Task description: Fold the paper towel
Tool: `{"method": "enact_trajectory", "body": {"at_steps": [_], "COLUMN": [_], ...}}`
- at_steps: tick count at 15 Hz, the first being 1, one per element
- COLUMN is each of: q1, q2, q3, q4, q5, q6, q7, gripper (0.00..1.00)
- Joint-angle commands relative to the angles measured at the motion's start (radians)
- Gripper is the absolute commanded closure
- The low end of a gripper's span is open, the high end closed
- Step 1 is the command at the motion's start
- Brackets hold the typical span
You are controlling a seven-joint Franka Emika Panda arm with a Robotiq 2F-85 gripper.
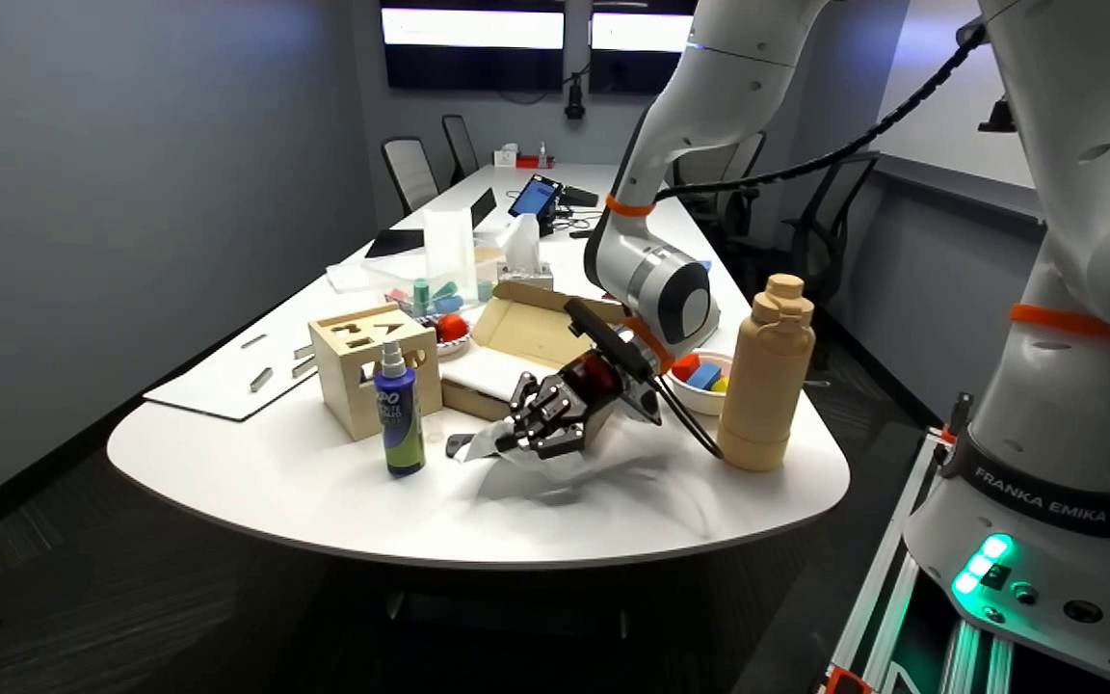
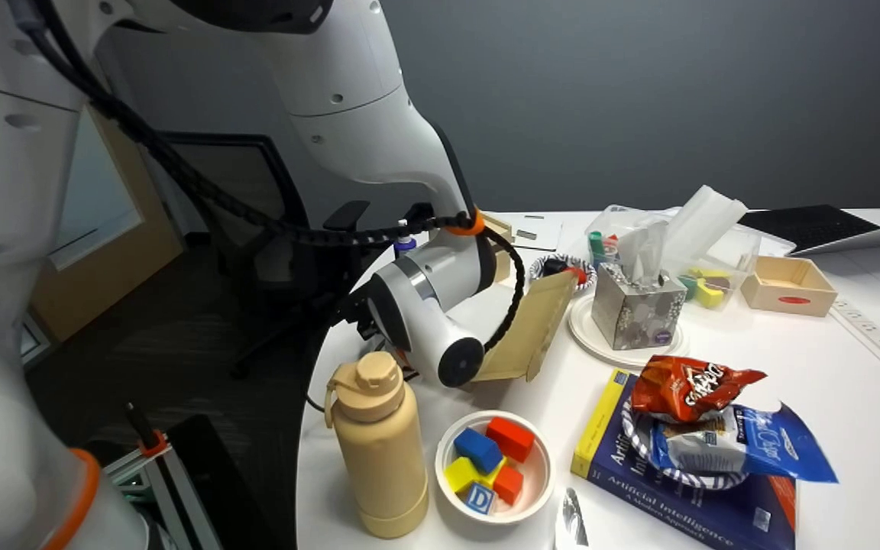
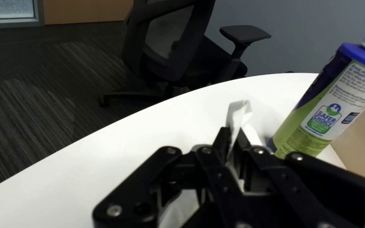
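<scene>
My gripper (image 3: 232,139) pinches the paper towel (image 3: 238,116), a bit poking past the grip, the rest seemingly beneath it on the worktop (image 1: 314,492), near the spray bottle (image 1: 399,416). I'd carry the pinched part across low and slow, then lay it flat before letting go.

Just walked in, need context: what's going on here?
A Franka arm is handling a white paper towel at the end of a table. Its fingers are shut on the towel, a creased tip sticking out past them. A spray bottle stands close by. Part of the towel is hidden, so how folded it is can't be told.
</scene>
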Motion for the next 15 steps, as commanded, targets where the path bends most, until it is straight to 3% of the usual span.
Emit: {"method": "enact_trajectory", "body": {"at_steps": [1,15], "q1": [0.002,0.013], "q2": [-0.065,-0.116], "q3": [-0.008,-0.019], "q4": [-0.057,-0.091], "q5": [0.040,0.082], "q6": [0.028,0.286], "q7": [0.028,0.112], "gripper": [0.98,0.98]}}
